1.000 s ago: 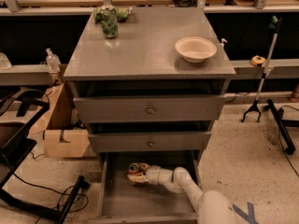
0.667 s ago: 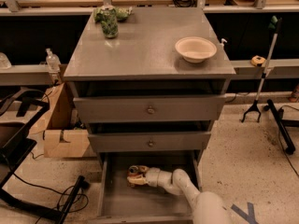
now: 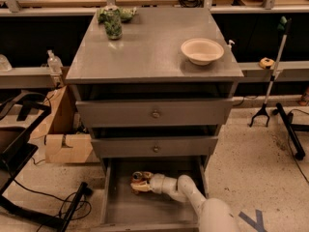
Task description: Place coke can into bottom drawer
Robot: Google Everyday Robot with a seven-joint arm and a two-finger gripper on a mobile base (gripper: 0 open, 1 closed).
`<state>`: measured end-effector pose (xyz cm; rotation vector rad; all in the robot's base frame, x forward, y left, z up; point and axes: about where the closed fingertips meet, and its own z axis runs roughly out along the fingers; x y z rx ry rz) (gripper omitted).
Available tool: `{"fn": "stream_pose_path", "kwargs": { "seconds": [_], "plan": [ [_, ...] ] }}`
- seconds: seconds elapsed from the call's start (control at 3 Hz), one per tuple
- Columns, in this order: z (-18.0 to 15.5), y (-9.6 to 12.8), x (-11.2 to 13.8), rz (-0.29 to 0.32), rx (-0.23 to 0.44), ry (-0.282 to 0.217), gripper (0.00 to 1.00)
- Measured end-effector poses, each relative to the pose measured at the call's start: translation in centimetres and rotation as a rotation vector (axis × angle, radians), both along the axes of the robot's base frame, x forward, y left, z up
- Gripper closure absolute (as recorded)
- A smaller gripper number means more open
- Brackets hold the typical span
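Almost nothing has moved: the gripper (image 3: pixel 141 183) stays low inside the bottom drawer (image 3: pixel 116 211), near the drawer's back. It seems to be letting go of the coke can (image 3: pixel 138 176), though the can is hard to see.
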<state>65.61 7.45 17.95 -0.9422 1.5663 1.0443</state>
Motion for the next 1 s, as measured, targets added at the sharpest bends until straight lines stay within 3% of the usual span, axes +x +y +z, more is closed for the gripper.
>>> {"fn": "stream_pose_path", "kwargs": {
  "seconds": [0.33, 0.67, 1.0],
  "plan": [
    [0.01, 0.28, -0.07, 0.004, 0.002, 0.001, 0.32],
    [0.03, 0.65, -0.16, 0.009, 0.004, 0.002, 0.02],
    [0.04, 0.74, -0.19, 0.010, 0.004, 0.002, 0.00]
  ]
}}
